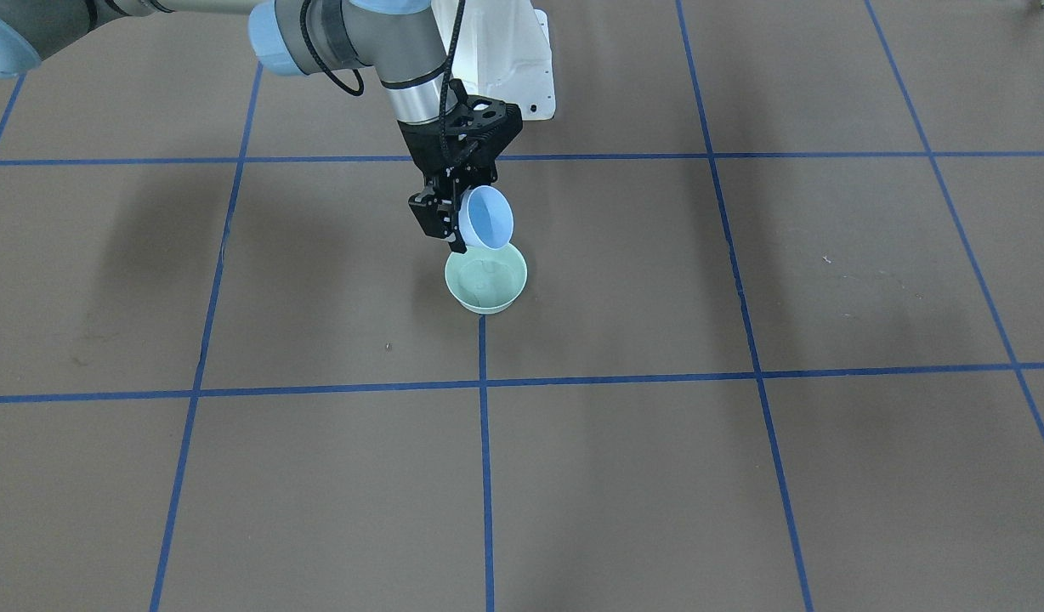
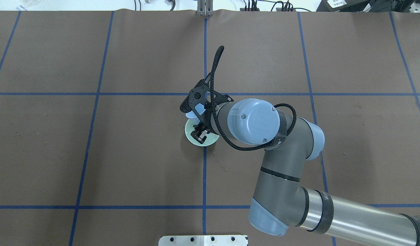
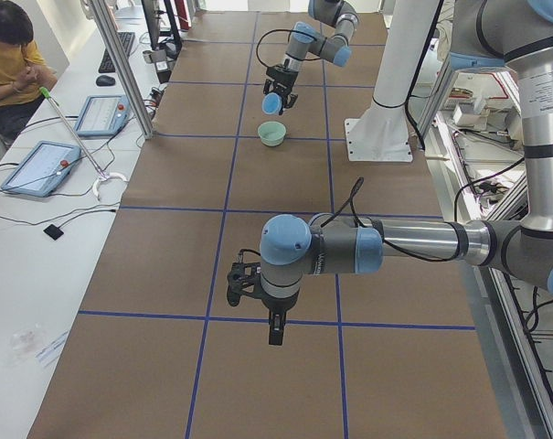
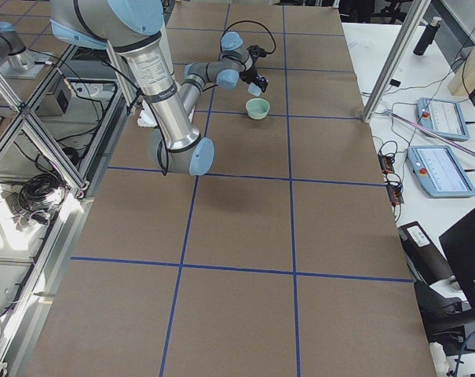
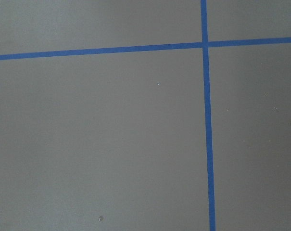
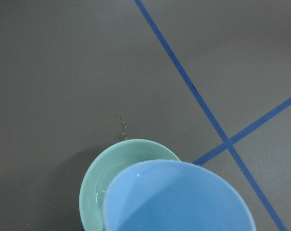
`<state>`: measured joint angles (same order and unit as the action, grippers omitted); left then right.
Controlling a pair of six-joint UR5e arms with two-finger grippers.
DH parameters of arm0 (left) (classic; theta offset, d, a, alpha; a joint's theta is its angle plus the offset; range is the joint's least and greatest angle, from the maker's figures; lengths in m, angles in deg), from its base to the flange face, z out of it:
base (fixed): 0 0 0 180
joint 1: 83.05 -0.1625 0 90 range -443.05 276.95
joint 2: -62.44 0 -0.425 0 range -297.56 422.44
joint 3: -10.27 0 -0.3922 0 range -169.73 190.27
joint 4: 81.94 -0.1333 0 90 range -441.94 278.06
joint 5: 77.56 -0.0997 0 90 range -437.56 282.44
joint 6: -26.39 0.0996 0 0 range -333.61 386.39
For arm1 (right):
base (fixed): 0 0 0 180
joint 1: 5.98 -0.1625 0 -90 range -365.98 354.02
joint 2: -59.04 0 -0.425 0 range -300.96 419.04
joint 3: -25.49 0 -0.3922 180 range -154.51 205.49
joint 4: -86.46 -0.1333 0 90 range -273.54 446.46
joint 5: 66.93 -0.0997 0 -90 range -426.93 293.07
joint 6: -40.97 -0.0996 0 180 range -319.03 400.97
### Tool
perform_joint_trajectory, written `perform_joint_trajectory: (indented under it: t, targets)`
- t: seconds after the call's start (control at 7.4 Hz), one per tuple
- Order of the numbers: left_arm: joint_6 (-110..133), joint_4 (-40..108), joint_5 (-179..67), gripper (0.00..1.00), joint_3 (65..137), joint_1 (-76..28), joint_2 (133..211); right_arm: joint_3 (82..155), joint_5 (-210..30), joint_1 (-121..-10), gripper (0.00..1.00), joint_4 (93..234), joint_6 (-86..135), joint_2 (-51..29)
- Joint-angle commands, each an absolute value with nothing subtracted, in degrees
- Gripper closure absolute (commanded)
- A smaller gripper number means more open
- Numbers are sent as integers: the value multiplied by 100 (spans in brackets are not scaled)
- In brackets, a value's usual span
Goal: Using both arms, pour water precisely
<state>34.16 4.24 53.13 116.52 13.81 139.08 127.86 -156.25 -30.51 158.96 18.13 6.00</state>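
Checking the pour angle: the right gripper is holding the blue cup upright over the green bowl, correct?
Not upright. The right gripper holds the blue cup tipped on its side over the green bowl, as the exterior front-facing view shows.

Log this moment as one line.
right gripper: shut on cup | cup: tilted over bowl | water: in bowl | left gripper: over table, state unclear

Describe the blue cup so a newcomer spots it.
On the brown table gridded with blue tape, find the pale green bowl near the middle. The pale blue cup hangs tilted just above it in the right arm's tool, blue and lifted, not green and resting.
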Motion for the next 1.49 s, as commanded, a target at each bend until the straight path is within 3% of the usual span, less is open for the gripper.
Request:
perform_joint_trajectory:
  t: [0.0, 0.81, 1.35]
  targets:
    - [3421, 428, 5313, 0, 11662, 1381, 13908, 12780, -15291, -3147, 100, 15319, 911, 517]
    - [3421, 428, 5322, 0, 11688, 1381, 13908, 12762, -13597, -3235, 100, 14772, -1376, 8]
    - [3421, 428, 5313, 0, 11697, 1381, 13917, 12718, -11697, -3226, 100, 14772, -2702, -913]
